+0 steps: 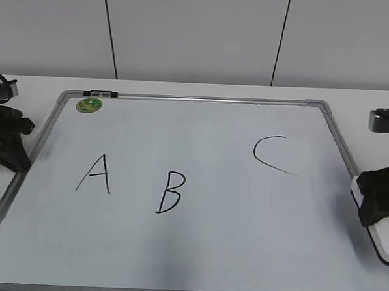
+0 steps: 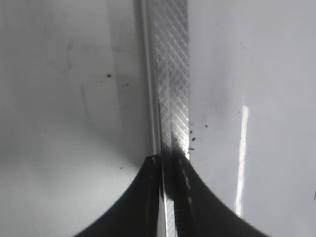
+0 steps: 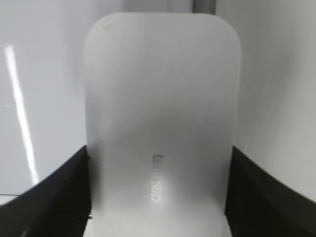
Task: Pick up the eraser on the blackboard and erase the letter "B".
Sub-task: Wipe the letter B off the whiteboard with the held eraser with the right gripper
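From the exterior view, the large white dry-erase board with its grey metal frame (image 1: 325,108) lies flat on the white worktop (image 1: 184,88), so I can work down onto it. The black handwritten letter "B" (image 1: 171,192) sits left of the middle, between the black "A" (image 1: 96,174) and the black "C" (image 1: 272,155); a small round green magnet (image 1: 89,104) sits near the far left corner. My right hand (image 1: 376,197) is at the board's right edge, straddling the smooth white rounded plastic eraser (image 1: 382,235), which is held above the frame there, well apart from the "B". My left hand (image 1: 4,142) waits by the left edge, out of the way.

In the left wrist view, my left hand (image 2: 170,165) is low over the hatched frame strip. Its two dark fingers (image 2: 143,197) look nearly together with only the strip showing between them, gripping nothing I can see.

In the right wrist view, the eraser fills the gap of my right hand (image 3: 158,192). The ribbed fingers (image 3: 59,187) press its two long sides, so I judge it gripped and lifted. I hold it across its width, I think, so the dark underside can sweep flat over the "B".
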Available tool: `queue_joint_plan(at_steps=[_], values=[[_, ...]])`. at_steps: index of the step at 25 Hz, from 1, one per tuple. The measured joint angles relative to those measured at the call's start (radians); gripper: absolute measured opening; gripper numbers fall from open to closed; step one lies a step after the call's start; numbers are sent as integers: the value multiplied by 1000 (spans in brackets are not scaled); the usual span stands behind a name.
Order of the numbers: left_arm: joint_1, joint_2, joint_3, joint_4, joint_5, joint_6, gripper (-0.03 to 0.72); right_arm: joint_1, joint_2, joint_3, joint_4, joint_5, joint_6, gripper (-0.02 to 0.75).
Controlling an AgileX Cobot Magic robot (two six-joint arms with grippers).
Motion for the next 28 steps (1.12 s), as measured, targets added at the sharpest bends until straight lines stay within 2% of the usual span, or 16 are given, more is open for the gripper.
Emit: queue_joint_plan(at_steps=[3, 5, 10, 16, 21, 28], values=[[0, 0, 0, -2, 0, 0, 36, 14, -1, -58, 2, 41, -9, 536], [0, 0, 0, -2, 0, 0, 36, 58, -1, -97, 0, 54, -16, 536], [0, 0, 0, -4, 0, 0, 36, 248, 17, -217, 2, 76, -19, 536], [0, 0, 0, -5, 0, 0, 37, 397, 183, -424, 8, 157, -22, 536], [0, 0, 0, -7, 2, 0, 37, 452, 341, -595, 0, 211, -53, 536], [0, 0, 0, -9, 4, 0, 37, 457, 505, -766, 0, 265, -95, 536]])
